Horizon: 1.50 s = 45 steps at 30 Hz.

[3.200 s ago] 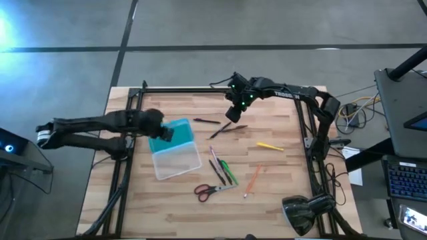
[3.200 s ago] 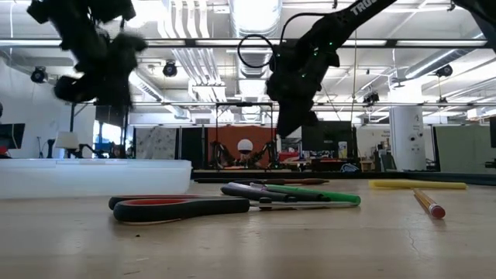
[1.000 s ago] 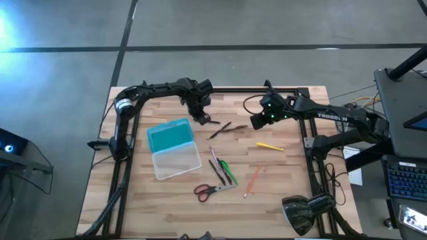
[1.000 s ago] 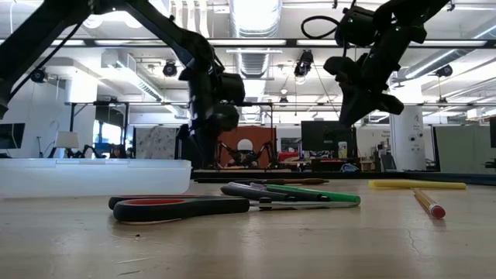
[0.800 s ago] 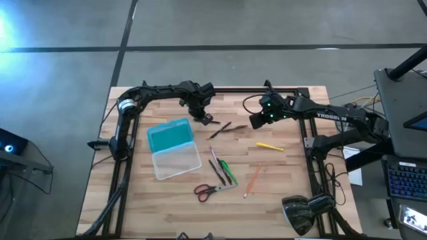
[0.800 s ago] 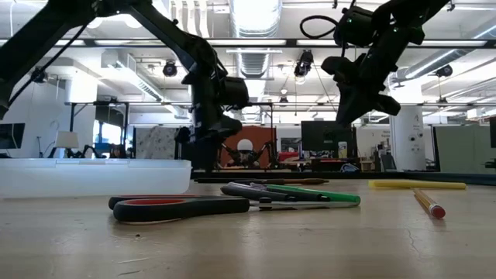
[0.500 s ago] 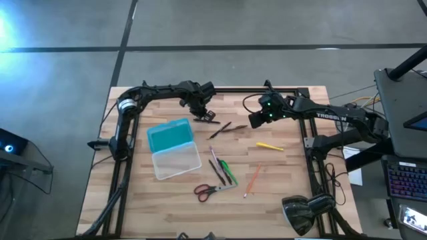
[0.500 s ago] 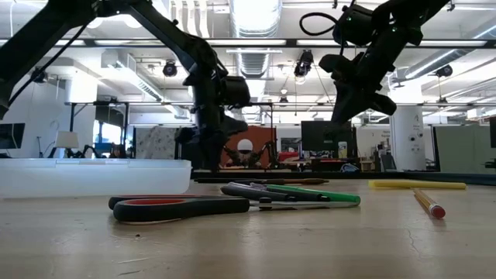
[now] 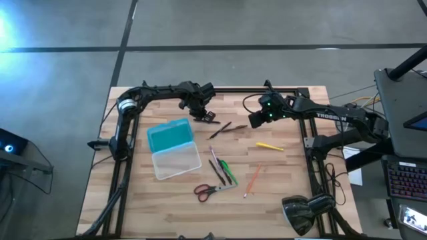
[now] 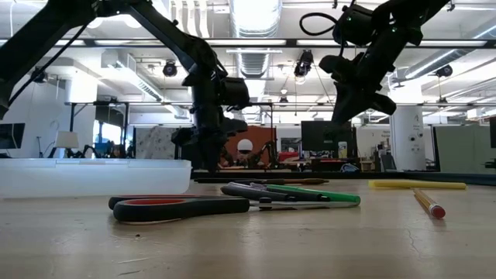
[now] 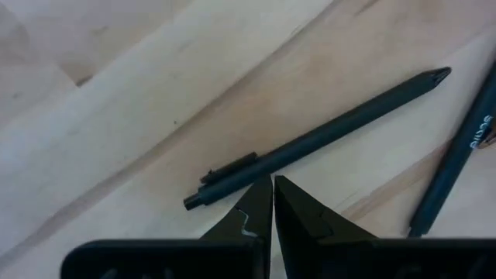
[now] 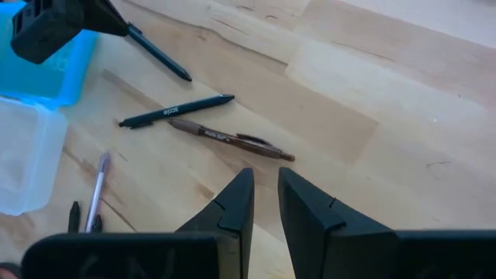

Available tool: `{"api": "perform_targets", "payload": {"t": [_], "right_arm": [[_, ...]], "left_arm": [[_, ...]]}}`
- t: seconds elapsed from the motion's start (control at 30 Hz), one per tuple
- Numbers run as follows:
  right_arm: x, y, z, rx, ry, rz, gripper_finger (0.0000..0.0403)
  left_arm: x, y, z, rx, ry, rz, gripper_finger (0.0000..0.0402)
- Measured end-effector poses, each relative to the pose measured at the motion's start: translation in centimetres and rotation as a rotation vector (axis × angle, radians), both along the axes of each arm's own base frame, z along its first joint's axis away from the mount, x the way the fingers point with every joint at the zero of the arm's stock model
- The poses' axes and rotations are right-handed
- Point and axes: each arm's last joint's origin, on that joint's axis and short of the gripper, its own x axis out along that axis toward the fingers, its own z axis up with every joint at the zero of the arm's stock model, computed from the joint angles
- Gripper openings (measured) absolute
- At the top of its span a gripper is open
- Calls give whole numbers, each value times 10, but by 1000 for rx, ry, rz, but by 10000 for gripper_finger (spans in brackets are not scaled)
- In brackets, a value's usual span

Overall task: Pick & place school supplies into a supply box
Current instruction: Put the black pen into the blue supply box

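Fingers of the left hand (image 11: 273, 203) were pressed together beside a dark pen (image 11: 318, 139): light, stiff, slippery, best pinched mid-barrel; the right hand (image 12: 265, 203) waited slightly spread.

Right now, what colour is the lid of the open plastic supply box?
Turquoise; the hinged bumpy plastic lid shows best in the high view.

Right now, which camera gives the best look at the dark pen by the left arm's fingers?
The left wrist view: the dark pen fills the picture, clip and tip clear, just beyond the left gripper, whose fingers are shut. In the high view it is a thin dark line; the right wrist view shows most of its length.
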Motion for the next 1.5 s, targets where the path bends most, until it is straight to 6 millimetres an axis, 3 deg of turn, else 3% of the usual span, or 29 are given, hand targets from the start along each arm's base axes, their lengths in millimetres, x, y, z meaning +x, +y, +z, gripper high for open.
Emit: {"api": "perform_targets", "payload": {"t": [0.37,0.5,0.6,0.7,1.03,1.17,1.5], "right_arm": [[0,0,0,-14,5,11,54],[0,0,0,-20,8,20,54],[0,0,0,-22,10,23,54],[0,0,0,-25,11,26,54],[0,0,0,-25,16,27,54],[0,0,0,-26,17,27,54],[-1,0,-2,-24,21,26,54]], "left_arm": [[-12,1,-19,-57,23,-4,0],[-5,-8,2,-68,-26,-205,0],[-1,-11,24,65,-11,-354,0],[3,-3,34,216,35,-483,0],[-3,-2,4,87,169,-924,0],[0,2,-6,114,213,-928,0],[-8,14,-5,153,280,-958,0]]}}
